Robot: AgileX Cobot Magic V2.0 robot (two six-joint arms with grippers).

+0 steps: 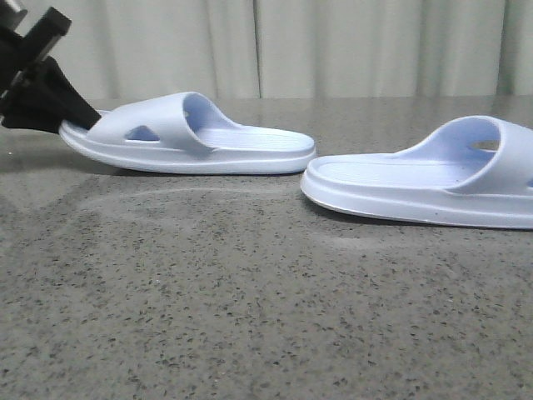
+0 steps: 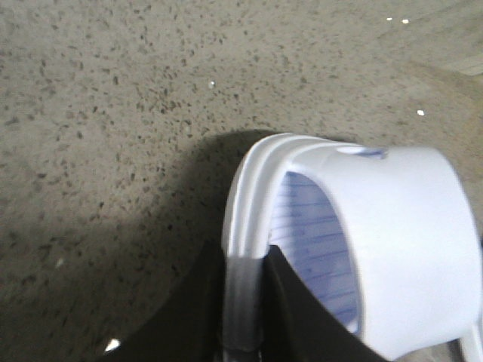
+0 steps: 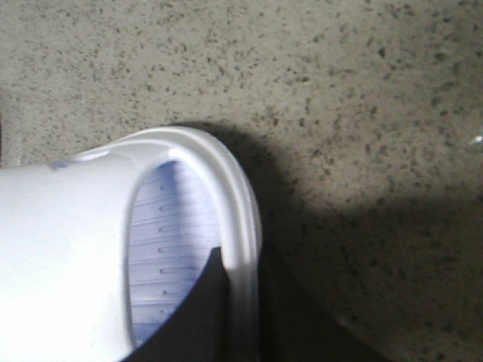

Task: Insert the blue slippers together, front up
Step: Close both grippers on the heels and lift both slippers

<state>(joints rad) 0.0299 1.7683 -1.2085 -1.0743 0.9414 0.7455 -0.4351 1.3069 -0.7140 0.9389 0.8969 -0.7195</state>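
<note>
Two pale blue slippers lie heel to heel on the speckled grey table (image 1: 250, 308). The left slipper (image 1: 191, 137) points its toe left, and that toe end looks slightly raised. My left gripper (image 1: 73, 119) is shut on its toe rim; in the left wrist view the black fingers (image 2: 298, 317) pinch the sole edge of the slipper (image 2: 407, 241), with my gripper (image 2: 243, 305) across it. The right slipper (image 1: 433, 179) runs off the right edge of the front view. In the right wrist view my right gripper (image 3: 240, 302) is shut on the toe rim of that slipper (image 3: 68, 249).
A pale curtain (image 1: 333, 46) hangs behind the table's far edge. Bare speckled tabletop lies in front of both slippers. The two heels overlap in the front view near the middle.
</note>
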